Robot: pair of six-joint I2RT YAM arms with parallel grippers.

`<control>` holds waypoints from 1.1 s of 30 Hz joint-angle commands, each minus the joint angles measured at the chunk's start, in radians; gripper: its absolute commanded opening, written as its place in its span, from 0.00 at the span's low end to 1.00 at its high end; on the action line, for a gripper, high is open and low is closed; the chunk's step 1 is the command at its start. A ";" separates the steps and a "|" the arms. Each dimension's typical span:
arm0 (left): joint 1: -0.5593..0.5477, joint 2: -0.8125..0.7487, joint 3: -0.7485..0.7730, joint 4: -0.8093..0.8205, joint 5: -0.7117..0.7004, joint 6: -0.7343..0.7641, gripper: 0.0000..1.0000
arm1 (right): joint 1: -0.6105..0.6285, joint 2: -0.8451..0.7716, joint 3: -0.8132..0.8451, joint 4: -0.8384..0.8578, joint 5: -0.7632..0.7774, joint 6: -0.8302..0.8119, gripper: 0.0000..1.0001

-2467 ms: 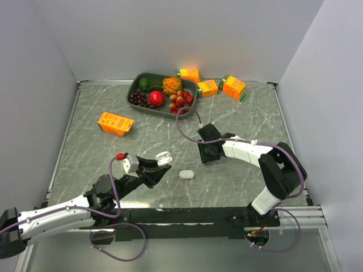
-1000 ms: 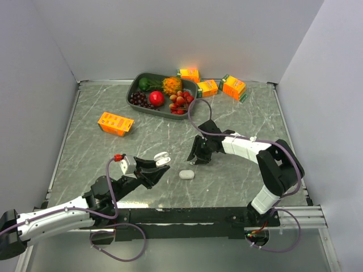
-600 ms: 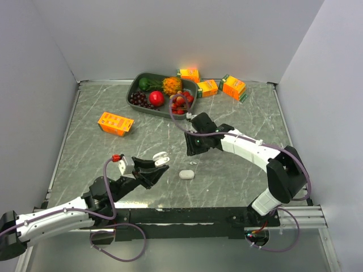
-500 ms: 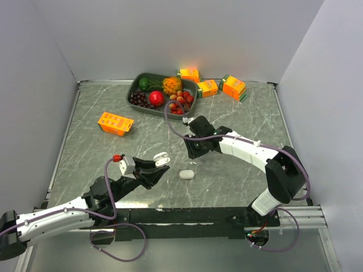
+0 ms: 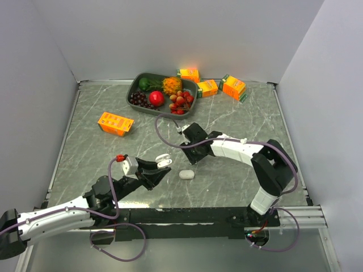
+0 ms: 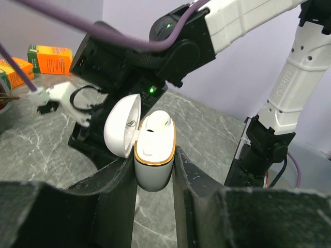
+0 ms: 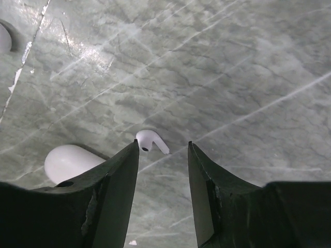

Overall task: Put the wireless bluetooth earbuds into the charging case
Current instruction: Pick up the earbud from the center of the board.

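Right hand (image 7: 163,146) has shifted over the last couple of seconds: its arm has swung leftward across the worktop (image 5: 244,113), from the middle towards the left hand (image 6: 153,178). The right hand now hangs just beyond the closed case (image 5: 186,174). That puts it directly over the loose earbud (image 7: 149,140), which half a second ago lay in plain sight just clear of the fingers. From above I can no longer pick it out under the hand.

For the task this looks like the line-up for a pick rather than a pick made. The earbud lies flat on the worktop, stem pointing away from the closed case, so the step in hand is probably to lower and close on it.

The right hand's jaws stand moderately apart, one on each side of the earbud, which sits nearer the left finger. They pinch nothing, and I cannot tell how high they are above the stone.

The left hand is clamped on the body of the charging case (image 6: 154,164), held upright off the worktop with its lid tipped back. One seated earbud (image 6: 158,122) already shows in it — the slot beside it looks empty, likely meant for the loose one.
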 commanded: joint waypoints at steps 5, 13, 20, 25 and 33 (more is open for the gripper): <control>-0.005 -0.027 0.021 0.023 0.013 -0.007 0.01 | 0.044 0.065 0.049 0.041 0.005 -0.026 0.51; -0.006 -0.021 0.019 0.025 0.009 -0.007 0.01 | 0.047 0.070 0.010 0.060 0.009 -0.015 0.47; -0.006 -0.015 0.018 0.031 0.007 -0.015 0.01 | 0.047 0.060 -0.011 0.069 0.015 -0.014 0.43; -0.006 -0.012 0.018 0.032 0.009 -0.016 0.01 | 0.047 0.057 -0.025 0.072 0.017 -0.011 0.39; -0.008 -0.006 0.018 0.032 0.009 -0.018 0.01 | 0.047 0.042 -0.043 0.083 0.014 0.002 0.20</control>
